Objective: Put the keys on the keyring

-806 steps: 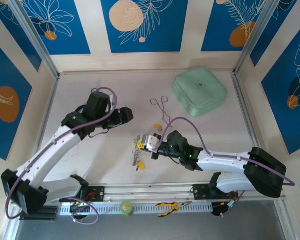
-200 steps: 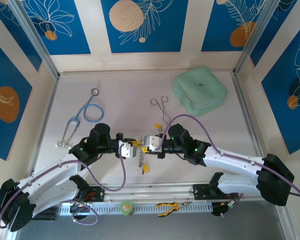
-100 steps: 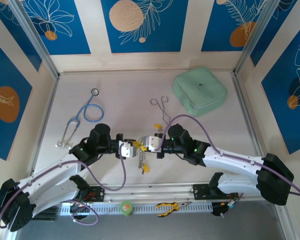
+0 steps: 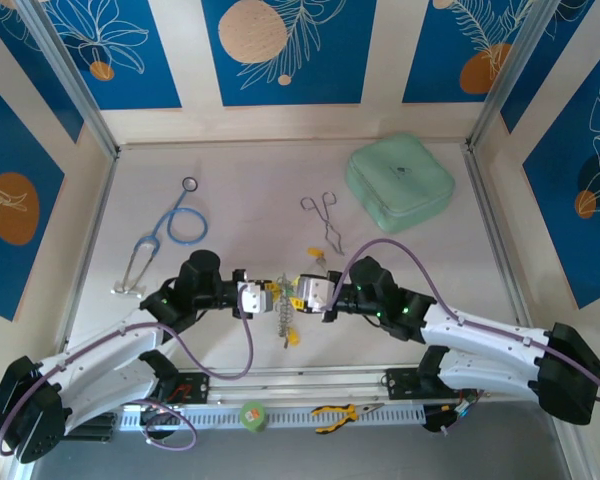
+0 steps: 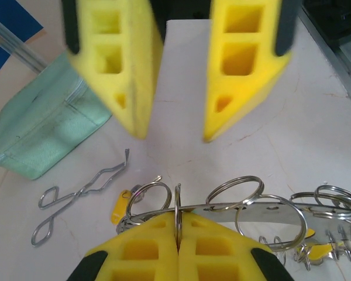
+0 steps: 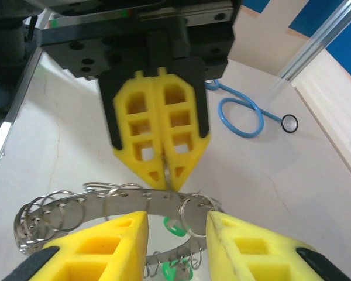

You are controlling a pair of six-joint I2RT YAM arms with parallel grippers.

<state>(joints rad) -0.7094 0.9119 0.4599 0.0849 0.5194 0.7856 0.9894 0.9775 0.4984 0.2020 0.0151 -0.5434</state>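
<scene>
While the blue stethoscope (image 4: 175, 225) is lying off on the left side of the table (image 4: 230, 180), the left gripper (image 4: 264, 294) is reaching in toward the middle. Its yellow fingers (image 5: 146, 257) are pressed together and are pinching the keyring (image 5: 269, 206) by one of the little loops on its silver band. That way the ring is being held up and is not flopping about. The keyring is sitting right between the two grippers, with its small loops sticking out where they are easy to reach. Some keys (image 6: 175, 225) with green heads are dangling under the band. A yellow key (image 4: 292, 338) is hanging or lying just below, but it is too small to tell which. The right gripper (image 6: 176, 221) is facing the left one with its fingers apart, both still short of the band, and it is not holding anything. I think it is getting ready to grab the ring. Over to the right, a loose key (image 4: 316, 252) is waiting on the table near the silver forceps (image 4: 325, 218), and the green pouch (image 4: 400, 185) is sitting well apart in the far corner.
</scene>
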